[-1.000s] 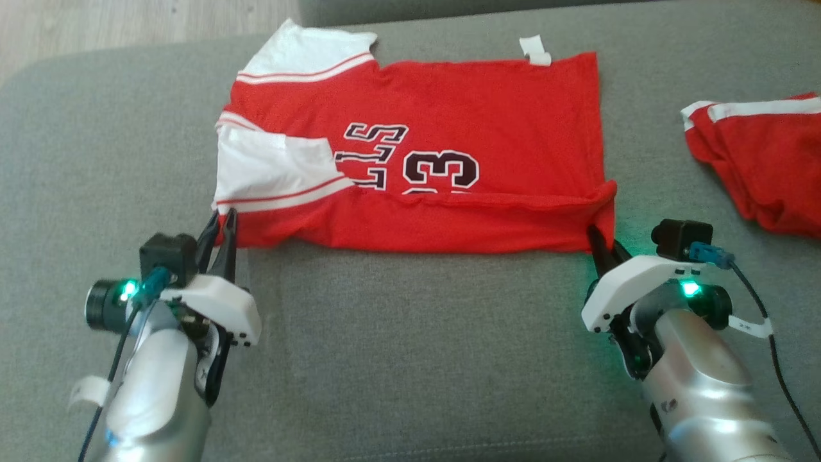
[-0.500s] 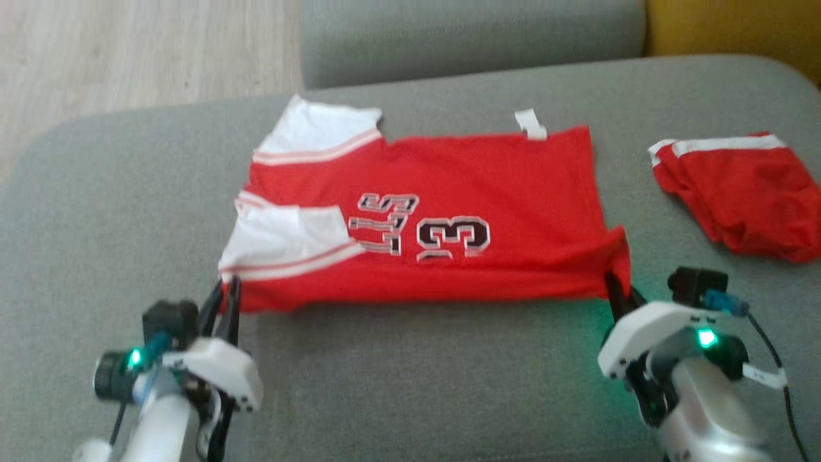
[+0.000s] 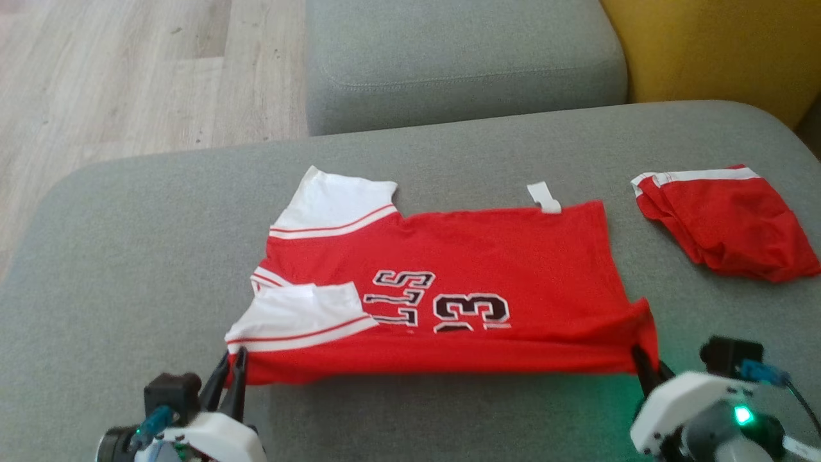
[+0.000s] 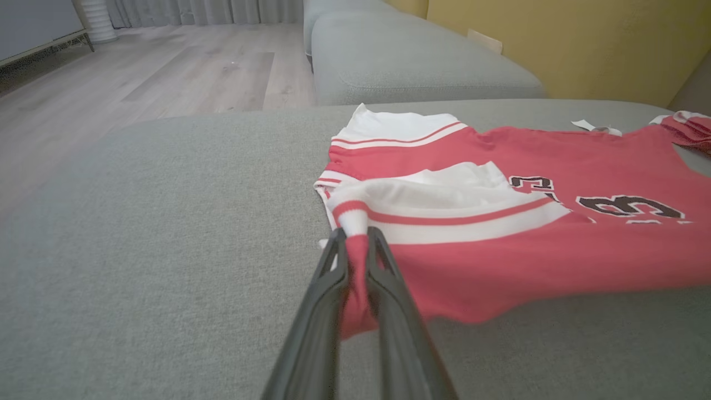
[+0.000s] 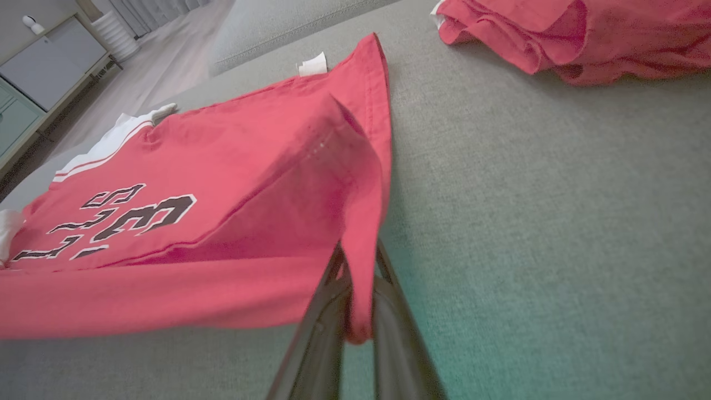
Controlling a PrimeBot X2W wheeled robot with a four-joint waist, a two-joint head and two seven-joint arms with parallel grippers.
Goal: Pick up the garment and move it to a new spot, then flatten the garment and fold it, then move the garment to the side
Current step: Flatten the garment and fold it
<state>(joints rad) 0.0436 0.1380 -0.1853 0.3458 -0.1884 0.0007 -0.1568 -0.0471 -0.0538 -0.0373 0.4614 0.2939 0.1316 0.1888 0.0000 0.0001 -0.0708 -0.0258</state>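
Note:
The garment (image 3: 487, 269) is a red jersey with white sleeves and a black number, spread on the grey cushion (image 3: 128, 256). Its near edge is lifted off the cushion and folded back over the body. My left gripper (image 3: 232, 366) is shut on the near left corner, by the white sleeve band; in the left wrist view the cloth (image 4: 355, 233) is pinched between the fingers (image 4: 328, 278). My right gripper (image 3: 641, 360) is shut on the near right corner, and the red hem (image 5: 361, 244) hangs between its fingers (image 5: 328, 289).
A second red garment (image 3: 725, 221) lies bunched at the cushion's right end. Another grey cushion (image 3: 462, 58) stands behind, with a yellow wall (image 3: 718, 45) at the back right and wooden floor (image 3: 128, 70) to the left.
The head camera has tilted up, so the whole scene sits lower in the picture. Both grippers keep their hold on the jersey's near corners, pulling the jersey toward me.

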